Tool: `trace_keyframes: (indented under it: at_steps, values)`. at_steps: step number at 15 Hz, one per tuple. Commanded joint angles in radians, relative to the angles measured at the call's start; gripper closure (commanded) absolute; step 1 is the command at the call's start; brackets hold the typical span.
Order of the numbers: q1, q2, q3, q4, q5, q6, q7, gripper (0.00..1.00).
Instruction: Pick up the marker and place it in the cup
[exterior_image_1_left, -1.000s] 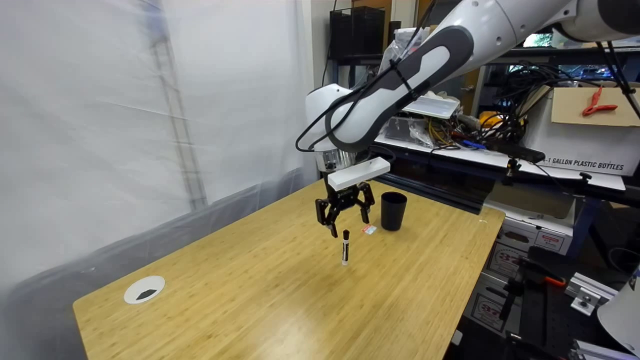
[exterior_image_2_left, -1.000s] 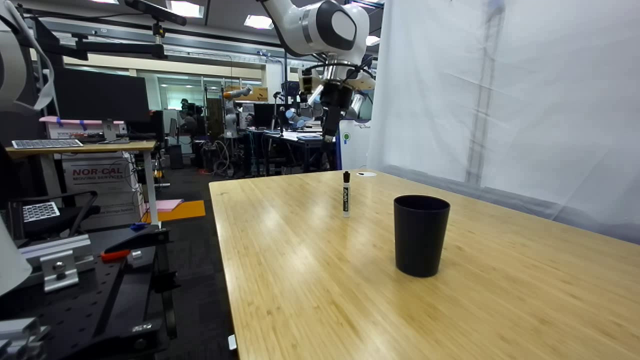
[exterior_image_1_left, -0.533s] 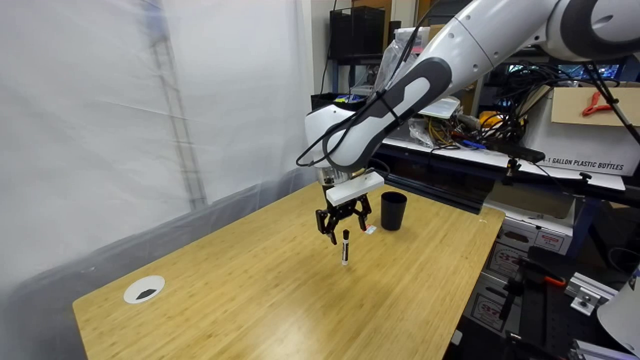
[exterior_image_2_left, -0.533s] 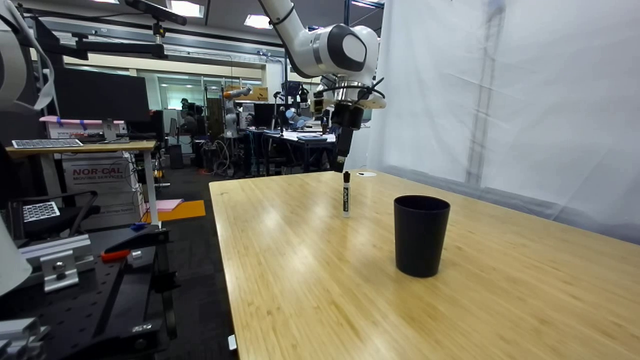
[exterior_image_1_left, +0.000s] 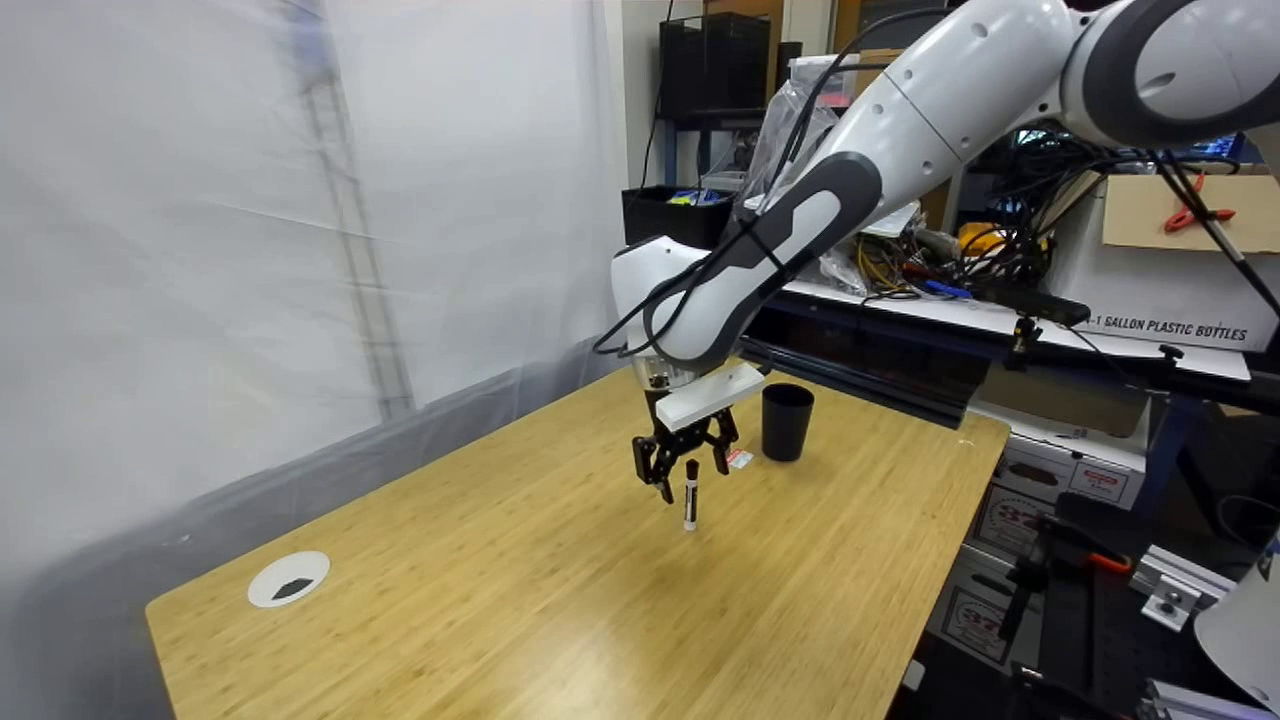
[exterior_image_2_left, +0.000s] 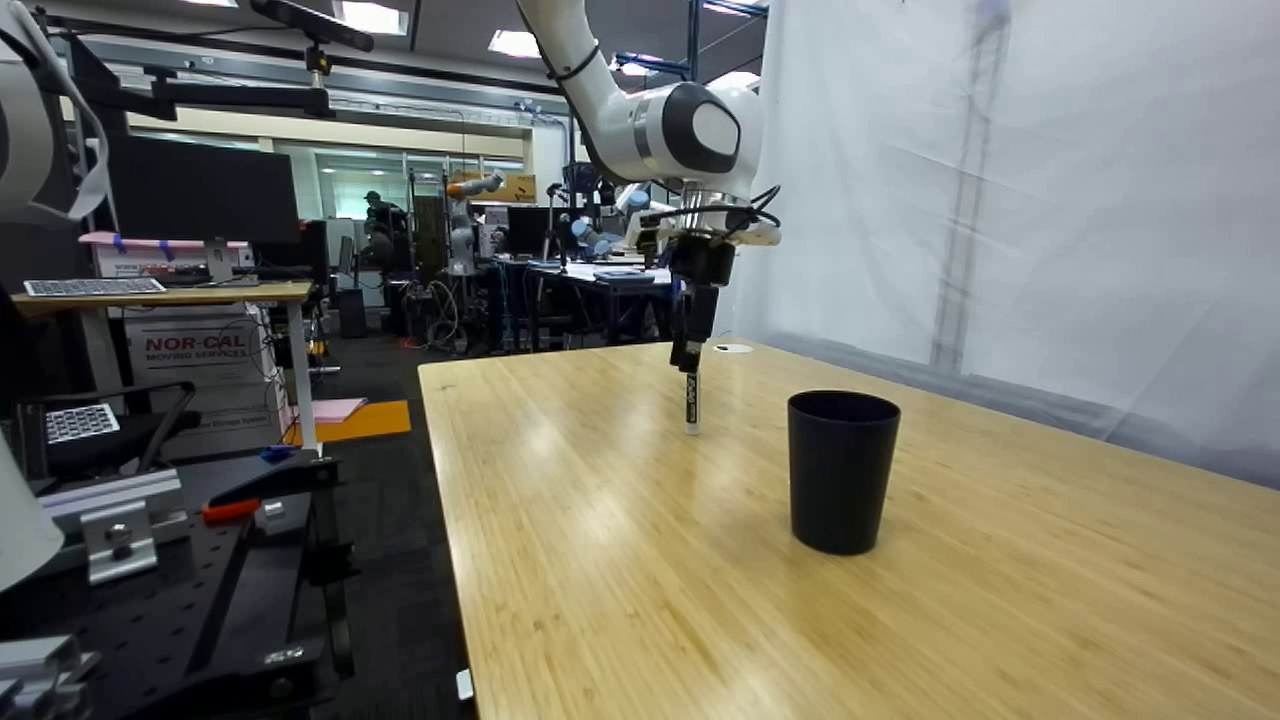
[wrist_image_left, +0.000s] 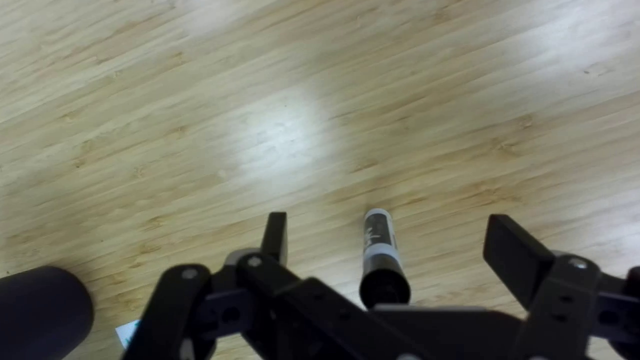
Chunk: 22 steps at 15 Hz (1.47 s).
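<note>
Marker (exterior_image_1_left: 691, 498), standing ungripped on the table (exterior_image_1_left: 450, 560): my gripper (exterior_image_1_left: 694, 484) hangs low above; the cup (exterior_image_2_left: 843, 480) stands upright nearby; my fingers (wrist_image_left: 275, 235) are wide apart, one either side of the marker. I judge the approach nearly done; grasp, lift and placing remain.

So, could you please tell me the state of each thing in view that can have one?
Gripper: open, holding nothing.
Marker: standing upright, capped, not gripped.
Cup: upright, uncovered; its inside bottom is hidden.
White disc: lying flat.
Ceiling lights: lit.
</note>
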Motion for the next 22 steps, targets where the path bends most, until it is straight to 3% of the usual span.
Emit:
trace_keyframes:
  at_steps: [1,3,4,5,15,22]
  values:
    - [0.001,0.014,-0.014,0.024,-0.007,0.019,-0.041,0.0]
    - [0.001,0.019,-0.021,0.033,-0.006,0.03,-0.052,0.0]
    - [0.001,0.02,-0.024,0.035,-0.006,0.032,-0.057,0.09]
    - [0.002,0.02,-0.026,0.038,-0.006,0.037,-0.061,0.26]
    - [0.006,0.03,-0.032,0.057,-0.009,0.015,-0.063,0.96]
    - [0.001,0.03,-0.029,0.077,-0.001,-0.012,-0.068,0.95]
